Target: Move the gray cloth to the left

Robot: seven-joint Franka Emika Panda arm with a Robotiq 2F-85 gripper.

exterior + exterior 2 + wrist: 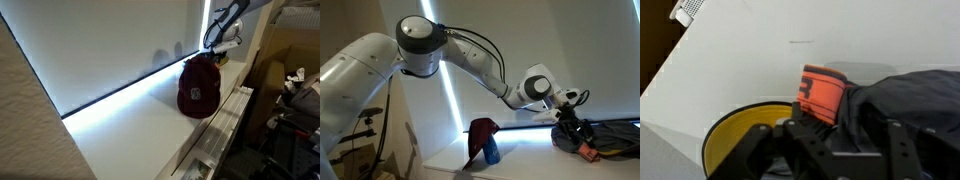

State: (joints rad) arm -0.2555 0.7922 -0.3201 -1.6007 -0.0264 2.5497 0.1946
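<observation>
Fingers (798, 138): showing dark along the bottom edge of the wrist view. They are partly open and closing; whether they are gripping anything cannot be told. Yellow round object (725, 135): lying lower left, beside them. Orange piece (821, 95): sitting mid-frame, touching the gray cloth (910, 100), which is lying at right on the white counter (760, 50). Maroon cap (478, 132): sitting lower centre in an exterior view, apart from the cloth.

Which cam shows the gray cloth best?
Wrist view: gray cloth fills the right side, close up. In an exterior view it lies small beneath the gripper; in an exterior view with the maroon cap in front, I can't find it.
</observation>
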